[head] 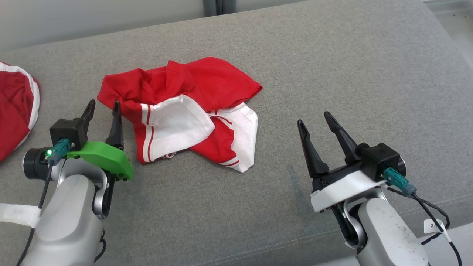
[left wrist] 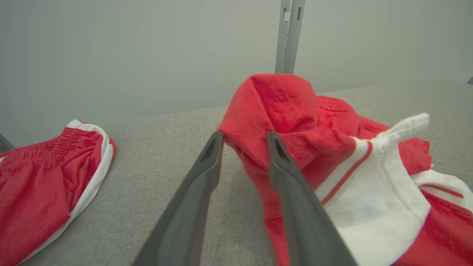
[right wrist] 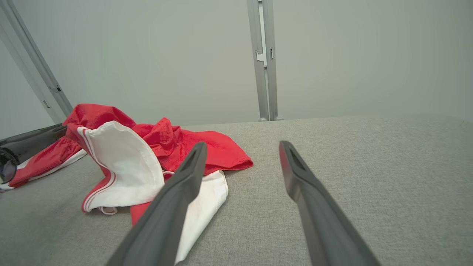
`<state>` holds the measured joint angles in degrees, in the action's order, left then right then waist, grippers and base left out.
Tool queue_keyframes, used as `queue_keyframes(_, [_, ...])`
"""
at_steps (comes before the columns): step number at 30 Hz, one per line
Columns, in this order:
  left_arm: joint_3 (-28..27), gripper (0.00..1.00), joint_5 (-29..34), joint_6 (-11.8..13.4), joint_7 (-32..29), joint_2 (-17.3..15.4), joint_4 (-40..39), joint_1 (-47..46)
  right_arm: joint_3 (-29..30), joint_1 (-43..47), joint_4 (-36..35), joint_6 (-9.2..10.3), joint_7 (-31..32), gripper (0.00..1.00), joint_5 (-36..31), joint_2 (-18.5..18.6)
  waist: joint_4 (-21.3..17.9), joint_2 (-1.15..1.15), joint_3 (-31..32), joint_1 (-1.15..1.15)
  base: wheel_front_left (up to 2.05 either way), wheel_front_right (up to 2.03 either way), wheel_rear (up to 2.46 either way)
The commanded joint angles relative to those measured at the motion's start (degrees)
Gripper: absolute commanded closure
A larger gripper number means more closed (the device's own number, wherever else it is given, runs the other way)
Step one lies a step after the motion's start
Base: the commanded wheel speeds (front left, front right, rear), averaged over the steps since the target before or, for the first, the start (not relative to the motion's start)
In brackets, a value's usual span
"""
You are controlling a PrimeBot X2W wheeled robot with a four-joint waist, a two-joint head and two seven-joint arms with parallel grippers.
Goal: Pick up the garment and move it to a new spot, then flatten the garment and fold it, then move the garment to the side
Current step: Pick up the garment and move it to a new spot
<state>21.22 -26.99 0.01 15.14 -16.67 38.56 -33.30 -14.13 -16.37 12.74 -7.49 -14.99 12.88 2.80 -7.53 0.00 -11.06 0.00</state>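
Head view: the garment (head: 181, 114) lies crumpled on the bench (head: 332, 74), whose cover is a grey, coarse-woven cloth. The garment is soft red fabric with broad white panels edged in thin red stripes, bunched into ridges and loose folds. The left tool (head: 104, 103) stands at the garment's left edge, its two tapered dark fingers parted, and its inner finger is right against the red cloth. Nothing is pinched between the fingers. The right tool (head: 313, 118) is to the right of the garment and apart from it. Its jaws are spread wide and empty. A second red piece with white trim (head: 14, 107) lies well to the garment's left. Left wrist view: the left tool (left wrist: 244, 136) shows a clear gap between its smooth matte fingers. A raised, hood-shaped fold of the garment (left wrist: 292, 107) stands just at the fingertips, and a white panel curls upward on the fold's far side. The second red piece (left wrist: 48, 173) shows a gathered waistband, and bare bench (left wrist: 155, 155) lies between it and the garment. Right wrist view: the right tool (right wrist: 243, 146) is wide open over bare bench (right wrist: 351, 166). The garment (right wrist: 122, 162) is heaped beyond its left finger, and a grey metal post (right wrist: 262, 59) rises behind the garment.
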Motion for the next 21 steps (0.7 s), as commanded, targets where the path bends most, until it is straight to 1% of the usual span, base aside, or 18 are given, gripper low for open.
queue_keyframes(1, [-1.17, 0.00, 1.54, 0.43, 0.05, 0.90, -0.49, 1.46, -0.09, -0.09, 0.16, 0.00, -0.23, 0.00, -0.59, 0.17, 0.21, 0.00, 0.02, 0.00, 0.00, 0.00, 0.00])
queue_keyframes(4, [-3.61, 0.00, 3.21, 0.78, 0.05, 1.57, -2.04, 2.31, 0.11, 0.04, 0.13, 0.00, -0.23, 0.00, -0.64, 0.17, 0.57, 0.00, 0.01, 0.00, 0.00, 0.00, 0.00])
queue_keyframes(8, [-7.10, 0.00, 5.58, 1.21, 0.03, 3.57, -7.02, 4.92, 0.32, 0.63, -0.13, 0.00, -0.23, 0.00, -0.80, 0.18, 1.16, 0.00, 0.15, 0.00, 0.00, 0.00, 0.00])
queue_keyframes(10, [-7.81, 0.00, 6.39, 1.10, 0.03, 4.15, -8.51, 5.75, 0.39, 0.71, -0.21, 0.00, -0.23, 0.00, -0.81, 0.18, 1.31, 0.00, 0.22, 0.00, 0.00, 0.00, 0.00])
queue_keyframes(18, [-12.31, 0.00, 11.69, 0.12, 0.04, 9.54, -18.71, 13.01, 1.04, 1.83, -0.03, 0.00, -0.23, 0.00, -0.66, 0.18, 2.36, 0.00, 2.13, 0.00, 0.00, 0.00, 0.00])
queue_keyframes(21, [-13.19, 0.00, 13.34, -0.37, 0.04, 10.88, -21.65, 15.62, 1.38, 2.44, -0.02, 0.00, -0.23, 0.00, -0.84, 0.18, 2.79, 0.00, 3.11, 0.00, 0.00, 0.00, 0.00])
